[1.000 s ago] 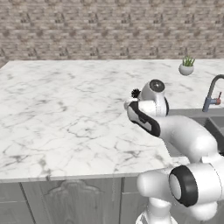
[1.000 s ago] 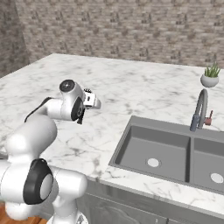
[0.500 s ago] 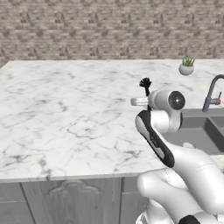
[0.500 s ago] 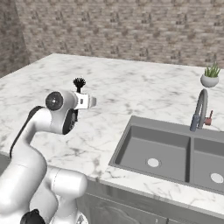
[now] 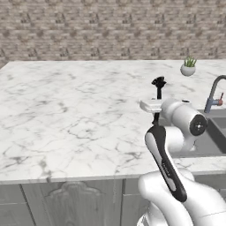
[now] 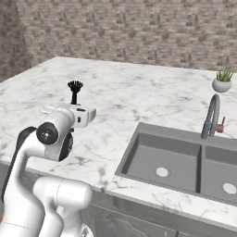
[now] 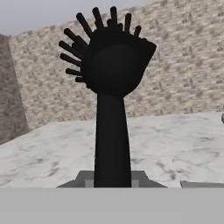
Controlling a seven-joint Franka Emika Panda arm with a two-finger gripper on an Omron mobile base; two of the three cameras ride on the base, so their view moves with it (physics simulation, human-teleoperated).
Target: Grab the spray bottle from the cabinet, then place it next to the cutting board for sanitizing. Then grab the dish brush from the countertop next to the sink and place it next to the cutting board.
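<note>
Above the pincer [image 5: 155, 106] the dish brush [image 5: 158, 86] now stands upright, handle down between the pressed-together fingers and bristle head pointing at the ceiling; half a second ago it rode lower and closer to the desk [image 5: 66, 114], and a second ago the hand was tucked low with the head barely clear of the wrist. So the brush is off the marble and being carried, which I judge puts the second half of the task under way: the pick-up beside the sink [image 6: 180, 157] is done, and the carry to the cutting board remains. From the hand camera the black handle [image 7: 112, 140] rises straight from the pinch to the round head, with brick wall and pale marble behind it. To the pincer's right in the left base camera lie the sink and its curved faucet [image 5: 214, 90], with a small potted plant [image 5: 188, 67] farther back. The arm is folded tight: the elbow is drawn back over the desk's front edge, the forearm rises steeply, and the wrist is turned level.
</note>
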